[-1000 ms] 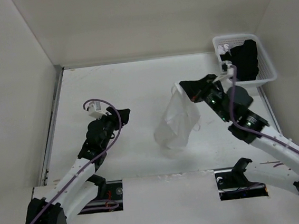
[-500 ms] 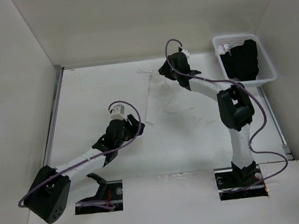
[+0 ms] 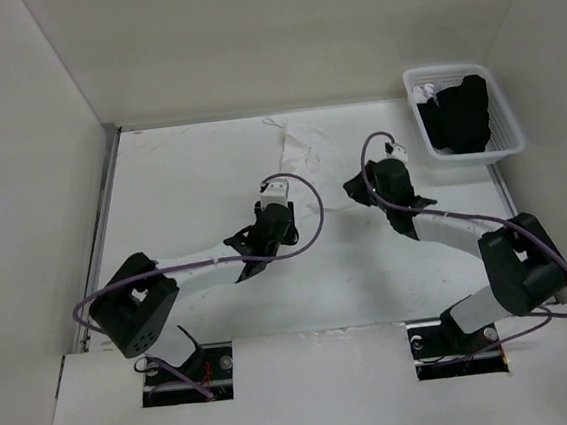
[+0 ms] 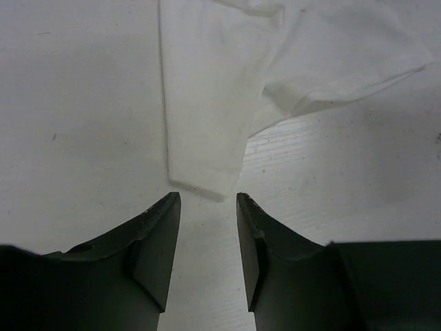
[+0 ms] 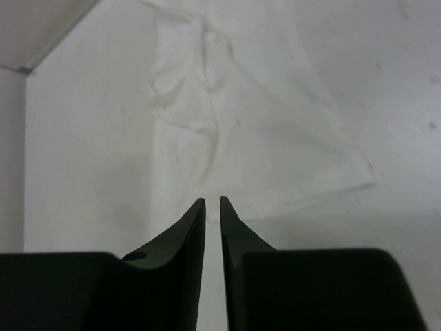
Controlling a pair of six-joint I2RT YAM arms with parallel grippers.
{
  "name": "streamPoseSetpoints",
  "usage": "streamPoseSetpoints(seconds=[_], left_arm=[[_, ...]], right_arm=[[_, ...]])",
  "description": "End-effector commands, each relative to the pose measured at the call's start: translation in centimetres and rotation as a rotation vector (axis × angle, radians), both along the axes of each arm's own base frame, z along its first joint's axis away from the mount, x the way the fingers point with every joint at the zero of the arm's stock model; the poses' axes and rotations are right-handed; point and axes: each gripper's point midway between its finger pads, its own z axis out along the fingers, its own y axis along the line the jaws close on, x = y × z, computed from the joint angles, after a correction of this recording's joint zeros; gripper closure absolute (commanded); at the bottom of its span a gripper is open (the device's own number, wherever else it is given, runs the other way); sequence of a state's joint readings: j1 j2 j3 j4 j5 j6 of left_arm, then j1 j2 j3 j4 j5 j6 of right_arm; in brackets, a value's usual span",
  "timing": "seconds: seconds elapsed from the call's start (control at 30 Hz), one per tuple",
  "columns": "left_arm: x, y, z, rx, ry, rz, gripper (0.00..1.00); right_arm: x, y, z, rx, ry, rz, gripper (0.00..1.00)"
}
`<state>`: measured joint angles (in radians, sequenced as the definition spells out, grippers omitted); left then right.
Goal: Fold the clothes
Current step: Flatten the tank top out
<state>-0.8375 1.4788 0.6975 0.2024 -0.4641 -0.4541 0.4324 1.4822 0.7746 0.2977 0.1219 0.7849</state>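
Observation:
The clothes, a small white camisole (image 3: 310, 158), lie spread flat and a little wrinkled at the back middle of the table. My left gripper (image 3: 281, 207) is low over the table at the camisole's near left corner. In the left wrist view that corner (image 4: 200, 185) lies just beyond the open gripper (image 4: 207, 200), with only bare table between the fingers. My right gripper (image 3: 358, 191) is at the camisole's near right edge. In the right wrist view the gripper (image 5: 211, 202) shows only a thin slit, its tips over the camisole's hem (image 5: 275, 200); nothing shows between them.
A white mesh basket (image 3: 506, 141) holding a black garment (image 3: 463, 115) stands at the back right corner. White walls close the table at the back and both sides. A metal strip (image 3: 103, 220) runs along the left edge.
The right arm laid the hanging camisole flat on the table, let go, then drew back to the camisole's near right edge. The left arm reached in to the camisole's near left corner, its jaws narrowing.

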Motion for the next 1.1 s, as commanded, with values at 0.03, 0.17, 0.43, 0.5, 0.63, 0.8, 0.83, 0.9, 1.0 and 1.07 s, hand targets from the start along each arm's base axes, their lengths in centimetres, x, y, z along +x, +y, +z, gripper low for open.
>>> streamPoseSetpoints(seconds=[0.03,0.17,0.43,0.5,0.63,0.8,0.83,0.9,1.0,1.07], left_arm=[[1.4,-0.9,0.0,0.126,-0.031,-0.037,0.63],[1.7,-2.9,-0.6,0.195,-0.044,-0.11,0.61],[3.3,-3.8,-2.5,0.291,-0.048,-0.094,0.61],[3.5,-3.7,-2.7,0.314,-0.05,-0.084,0.62],[3.4,-2.9,-3.3,0.354,-0.036,-0.066,0.64],[2.7,-2.6,-4.7,0.379,-0.009,-0.078,0.73],[2.7,-2.6,-4.8,0.383,-0.009,-0.076,0.78],[2.6,-2.6,-4.8,0.374,-0.009,-0.072,0.85],[2.5,-2.6,-3.3,0.336,-0.032,-0.05,0.9],[2.4,-2.2,-1.8,0.292,-0.052,-0.031,0.93]], right_arm=[[-1.6,-1.8,-0.8,0.092,-0.027,-0.022,0.76],[-2.7,-2.9,-1.3,0.144,-0.037,-0.021,0.64],[-3.9,-3.7,-1.8,0.23,-0.047,-0.017,0.62],[-3.9,-3.9,-1.9,0.238,-0.042,-0.015,0.62],[-4.0,-4.2,-1.7,0.25,-0.052,-0.026,0.61],[-3.6,-4.6,-1.6,0.251,-0.056,-0.042,0.6],[-3.4,-4.6,-1.7,0.249,-0.054,-0.047,0.6],[-3.0,-4.7,-2.4,0.237,-0.039,-0.058,0.58],[-1.7,-5.4,-4.5,0.198,0.009,-0.104,0.54],[-0.8,-5.8,-5.6,0.186,0.041,-0.128,0.53]])
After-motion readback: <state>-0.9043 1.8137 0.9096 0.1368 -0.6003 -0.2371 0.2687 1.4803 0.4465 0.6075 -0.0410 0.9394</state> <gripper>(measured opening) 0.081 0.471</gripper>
